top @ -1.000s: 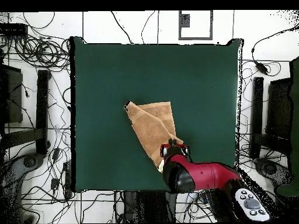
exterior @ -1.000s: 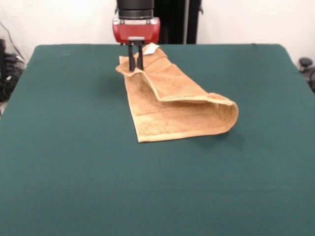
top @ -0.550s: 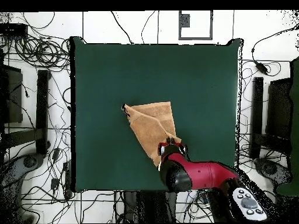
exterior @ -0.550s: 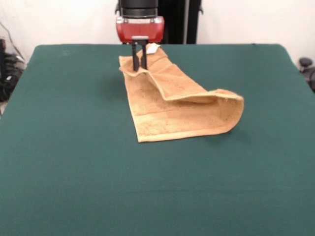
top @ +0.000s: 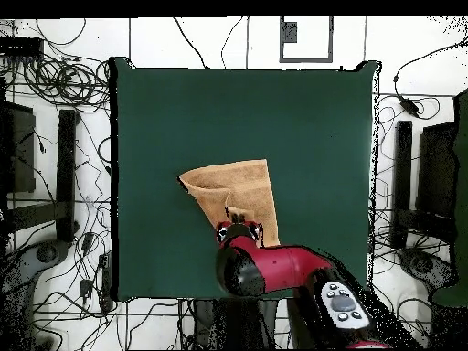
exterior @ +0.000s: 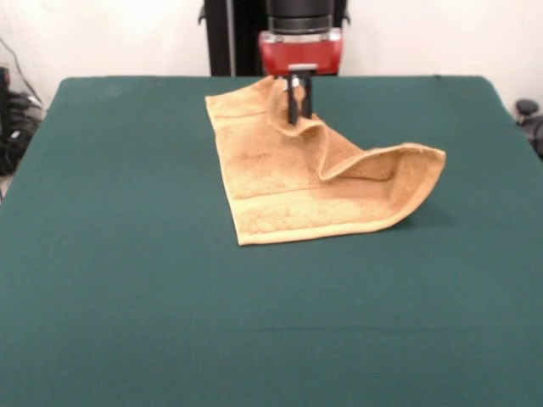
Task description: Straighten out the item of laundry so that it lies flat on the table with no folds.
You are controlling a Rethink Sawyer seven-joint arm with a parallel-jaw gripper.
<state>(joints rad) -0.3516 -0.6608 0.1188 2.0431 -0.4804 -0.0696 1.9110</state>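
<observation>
Towel [exterior: 288, 182] toward far middle of table [exterior: 127, 297], well clear of every edge. Left part flat: one layer on the felt, left hem and near border band lying straight. Far left corner down, slightly curled.

Middle: gripper [exterior: 296, 114] clamped on a pinch of the towel's far edge, cloth bunched between the closed fingers and lifted just off the table. Ridge runs from the pinch down toward the right.

Right: flap standing up in a loop, folded over on itself, right tip lifted and casting a shadow on the felt.

Risks, judged from this:
- Thin pinch near the hem; could slip out under pull, flap then dropping back folded.
- Flat left part held only by friction; further sideways drag likely to slide the whole towel instead of opening the fold.
- Release too early or too high: ridge may settle as a crease.
- Overhead view: pinch shows just beyond the arm; grip depth unclear.
</observation>
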